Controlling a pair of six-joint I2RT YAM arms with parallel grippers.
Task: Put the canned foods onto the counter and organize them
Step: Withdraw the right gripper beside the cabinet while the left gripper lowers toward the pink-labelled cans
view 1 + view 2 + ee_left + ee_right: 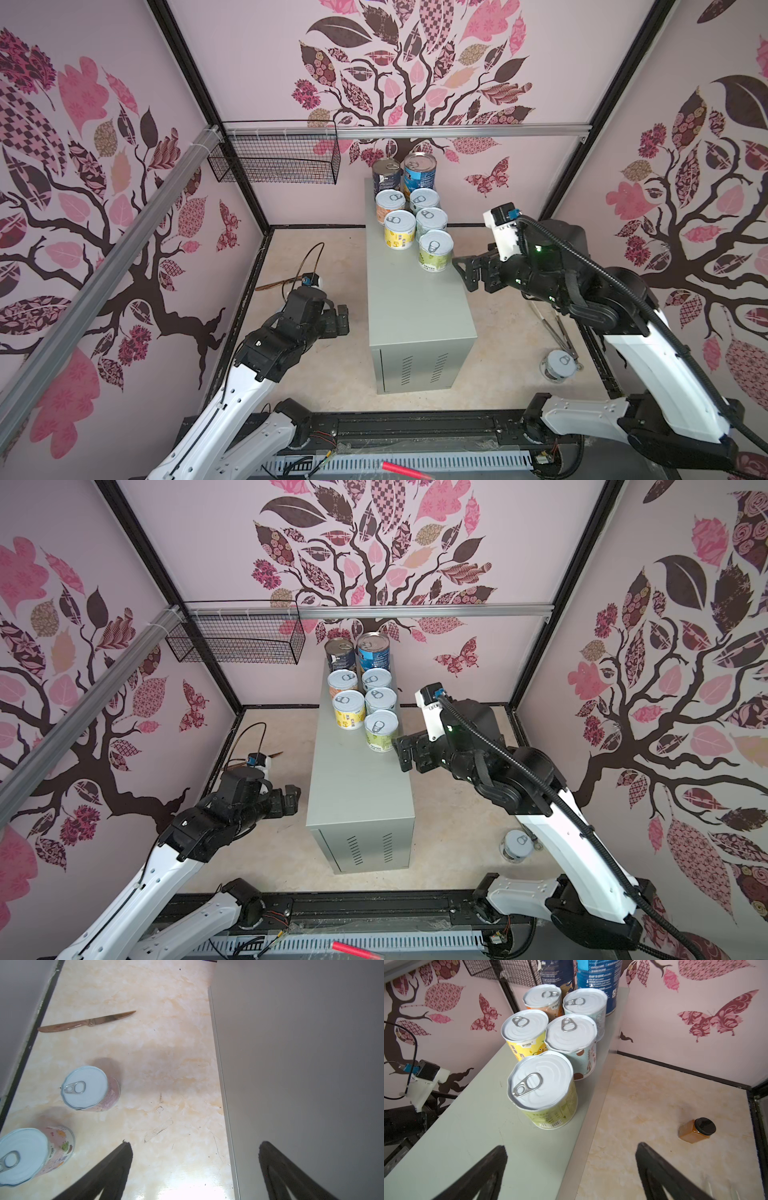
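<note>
Pink tree-patterned walls box in a marbled floor, above which the right gripper (467, 272) hangs with jaws wide apart and empty, just beside the green-labelled can (435, 250) at the front of seven cans (400, 228) grouped at the far end of the counter (415, 307) (two tall at the back, five short before them). The left gripper (343, 320), likewise spread and empty, sits low beside the counter's side wall, with two short cans (91, 1088) and a knife (87, 1022) on the floor near it; one more short can (557, 363) stands on the floor on the right side.
</note>
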